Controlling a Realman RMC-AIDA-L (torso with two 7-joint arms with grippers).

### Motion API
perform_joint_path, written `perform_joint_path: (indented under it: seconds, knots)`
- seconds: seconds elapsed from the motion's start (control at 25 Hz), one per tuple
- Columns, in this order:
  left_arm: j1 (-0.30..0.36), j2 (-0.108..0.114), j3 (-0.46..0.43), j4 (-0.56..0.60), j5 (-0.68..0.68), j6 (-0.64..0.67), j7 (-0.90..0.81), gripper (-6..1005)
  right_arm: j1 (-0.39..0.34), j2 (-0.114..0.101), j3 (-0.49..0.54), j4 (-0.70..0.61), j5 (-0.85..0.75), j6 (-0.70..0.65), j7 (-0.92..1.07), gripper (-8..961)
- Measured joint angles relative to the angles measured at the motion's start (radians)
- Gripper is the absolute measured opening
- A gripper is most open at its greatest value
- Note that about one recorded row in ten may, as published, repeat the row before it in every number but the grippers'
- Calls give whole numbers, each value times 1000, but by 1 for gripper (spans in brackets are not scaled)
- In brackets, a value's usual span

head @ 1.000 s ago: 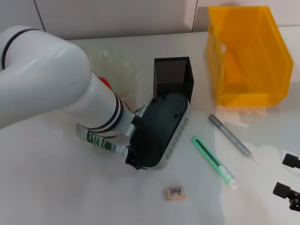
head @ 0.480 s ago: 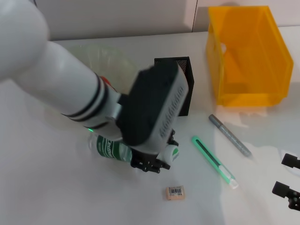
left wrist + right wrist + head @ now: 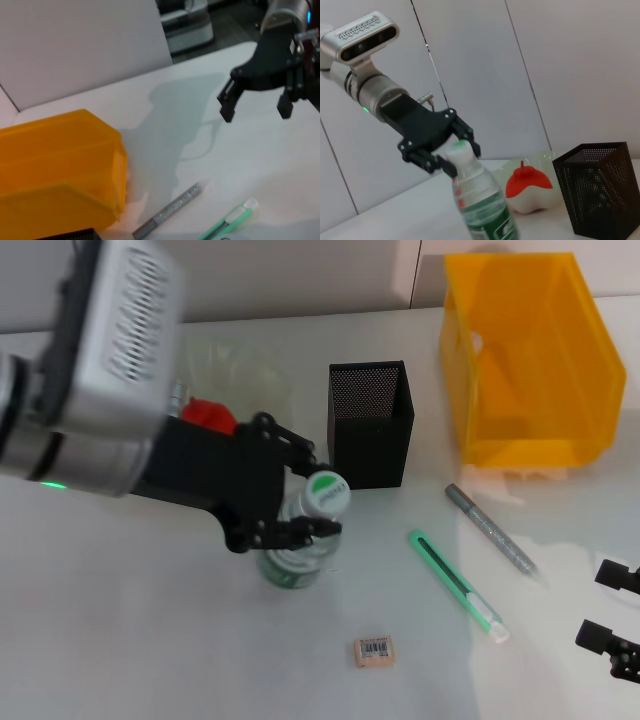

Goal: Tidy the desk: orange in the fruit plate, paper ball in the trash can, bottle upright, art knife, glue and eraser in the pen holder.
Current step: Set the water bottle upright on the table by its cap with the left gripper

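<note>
The bottle [image 3: 300, 540] is clear with a green label and green-topped white cap. The trash can [image 3: 530, 360] is translucent orange-yellow, the pen holder [image 3: 370, 425] black mesh, the orange [image 3: 208, 415] red-orange, the eraser [image 3: 373, 651] beige with a barcode.

The trash can [image 3: 57, 167] sits near a grey pen [image 3: 167, 210] and green knife [image 3: 227, 220]; the right hand [image 3: 256, 102] hovers apart, fingers spread.

Head view looks down over desk; wrist views sit low, facing across it; right shares bottle [image 3: 305, 540] with head.
</note>
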Motion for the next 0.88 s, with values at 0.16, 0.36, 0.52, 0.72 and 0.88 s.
perform_joint_path:
  seconds: [0.16,0.36,0.52,0.72,0.88]
  knots:
    - [75,0,-159,-7,-126,61,4,459,11,0,0,1,0,-5,10,848]
    - [156,1,-251,-33,-205,100,5,465,22,0,-6,2,0,-8,12,848]
    - [208,2,-294,-46,-259,117,7,469,32,0,-9,10,0,-8,12,847]
    - [266,1,-348,-64,-286,116,6,474,46,0,-12,15,0,-6,12,847]
    - [265,2,-386,-108,-287,111,10,479,51,0,-14,22,0,-4,12,846]
